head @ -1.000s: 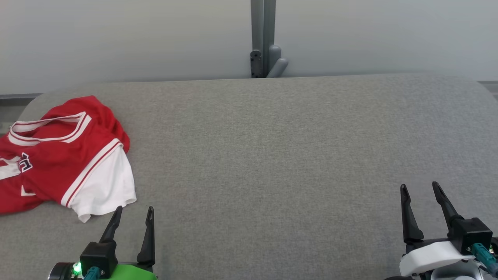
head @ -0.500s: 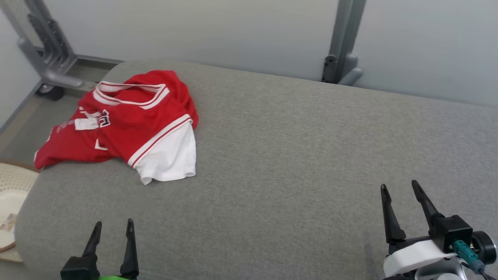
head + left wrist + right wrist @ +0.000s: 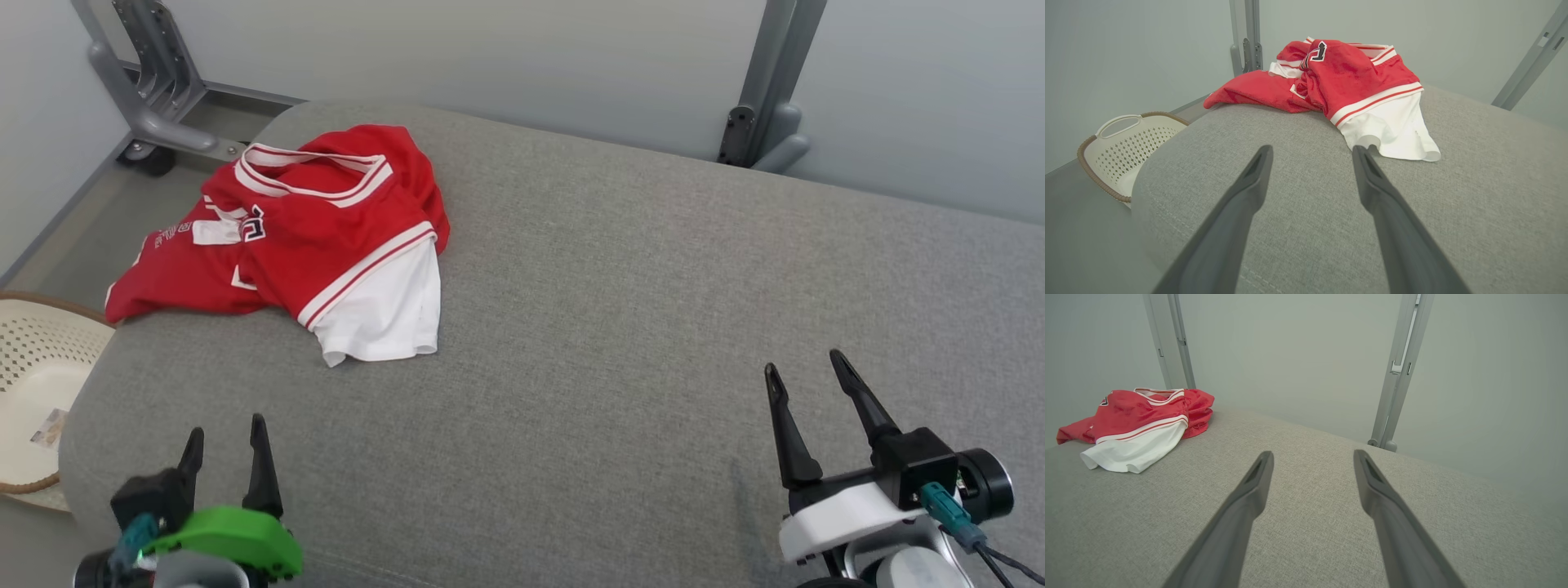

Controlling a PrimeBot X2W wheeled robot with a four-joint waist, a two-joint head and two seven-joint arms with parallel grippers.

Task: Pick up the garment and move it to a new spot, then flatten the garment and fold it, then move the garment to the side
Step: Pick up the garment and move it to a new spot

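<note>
So the garment [image 3: 326,237] sits bunched up in the upper left of the head view, its red end reaching the rounded edge of the padded table [image 3: 620,327], above a perforated plastic basket [image 3: 33,359]. It's shiny red jersey knit with striped trim, and a soft white sleeve flops flat. Both claws are released and empty. The left gripper [image 3: 227,426] at lower left points toward it, probably lining up the pick. The right gripper [image 3: 802,362] idles at lower right, well apart, over coarse grey weave.
</note>
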